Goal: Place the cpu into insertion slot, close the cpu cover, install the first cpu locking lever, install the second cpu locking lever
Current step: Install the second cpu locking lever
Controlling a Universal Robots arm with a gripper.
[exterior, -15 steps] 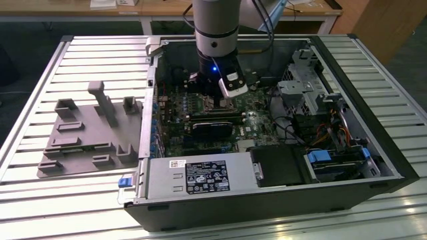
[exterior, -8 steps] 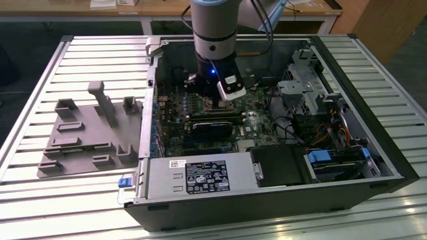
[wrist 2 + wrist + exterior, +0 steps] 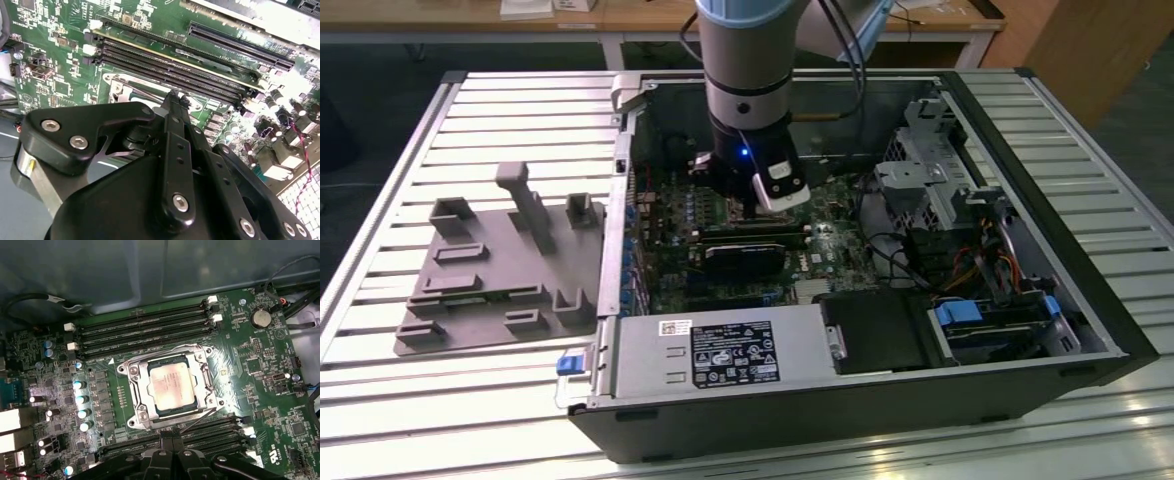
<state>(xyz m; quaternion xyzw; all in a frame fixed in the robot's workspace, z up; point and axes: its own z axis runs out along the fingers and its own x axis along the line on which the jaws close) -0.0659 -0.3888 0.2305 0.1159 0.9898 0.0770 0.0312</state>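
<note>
One lever step is in hand, I judge: my jaws (image 3: 167, 444) are pressed together, holding nothing, tips at the cover (image 3: 171, 385) edge. Chip (image 3: 170, 384) sits in its socket (image 3: 192, 407), cover down. Press straight; memory slots (image 3: 145, 327) lie close beyond.

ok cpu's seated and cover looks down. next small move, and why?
Probably ease the gripper toward the lever wire at the socket's near edge. In the first wrist view the cpu sits in the insertion slot with the cpu cover flat over it, and that wire looks raised, not hooked.
</note>
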